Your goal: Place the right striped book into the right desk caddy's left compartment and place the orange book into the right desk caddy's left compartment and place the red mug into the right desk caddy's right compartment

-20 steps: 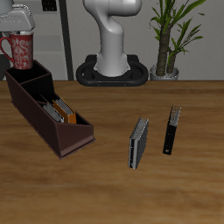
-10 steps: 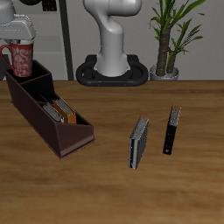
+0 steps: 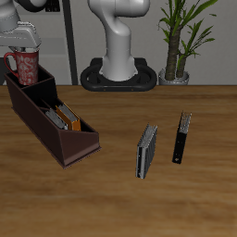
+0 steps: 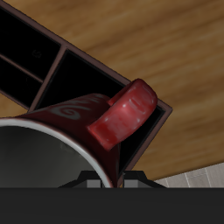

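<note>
My gripper (image 3: 22,46) is shut on the red mug (image 3: 25,67) and holds it upright by its rim, right over the tall end section of the right desk caddy (image 3: 57,139). The mug's base is about level with that section's rim. In the wrist view the mug's rim (image 4: 44,131) and handle (image 4: 122,114) show above the caddy's dividers (image 4: 54,68). The orange book (image 3: 68,118) stands in the caddy's long low section, with a light striped book (image 3: 56,116) beside it.
A darker grey striped book (image 3: 146,151) and a thin black book (image 3: 182,137) lie on the table away from the caddy. The robot's base (image 3: 118,74) and a potted plant (image 3: 176,69) stand at the table's back.
My gripper has come down with the red mug, from well above the caddy's tall end to its rim. Nothing else has moved.
</note>
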Controlling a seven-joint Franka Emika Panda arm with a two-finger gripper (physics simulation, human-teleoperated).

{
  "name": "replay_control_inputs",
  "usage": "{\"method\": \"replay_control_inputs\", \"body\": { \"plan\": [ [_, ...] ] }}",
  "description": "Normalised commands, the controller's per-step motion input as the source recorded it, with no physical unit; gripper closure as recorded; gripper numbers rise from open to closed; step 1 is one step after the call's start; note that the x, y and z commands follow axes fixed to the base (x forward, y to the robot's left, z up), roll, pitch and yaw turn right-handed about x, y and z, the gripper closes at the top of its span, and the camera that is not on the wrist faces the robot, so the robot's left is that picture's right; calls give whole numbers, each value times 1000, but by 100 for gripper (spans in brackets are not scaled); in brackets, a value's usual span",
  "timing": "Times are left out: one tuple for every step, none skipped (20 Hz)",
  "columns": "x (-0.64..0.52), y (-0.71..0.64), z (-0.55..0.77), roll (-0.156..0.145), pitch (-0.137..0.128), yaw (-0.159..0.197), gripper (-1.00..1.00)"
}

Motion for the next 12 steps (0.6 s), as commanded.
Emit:
{"method": "replay_control_inputs", "body": {
  "plan": [
    [-186,410,-199,172,-2,65,100],
    [-294,104,-83,-107,2,-131,100],
    [0,0,0,0,0,0,100],
    [-125,251,16,78,-20,35,100],
    [5,-117,-71,-5,29,-70,100],
    [-32,-116,-175,-86,59,-150,100],
    [-13,91,-135,38,41,-75,100],
    [0,0,0,0,0,0,100],
    [67,57,-455,22,135,-171,100],
    [-30,165,-176,94,29,-47,100],
    [-24,200,-299,53,81,-64,100],
    [-11,251,-206,25,13,-2,100]
  ]
}}
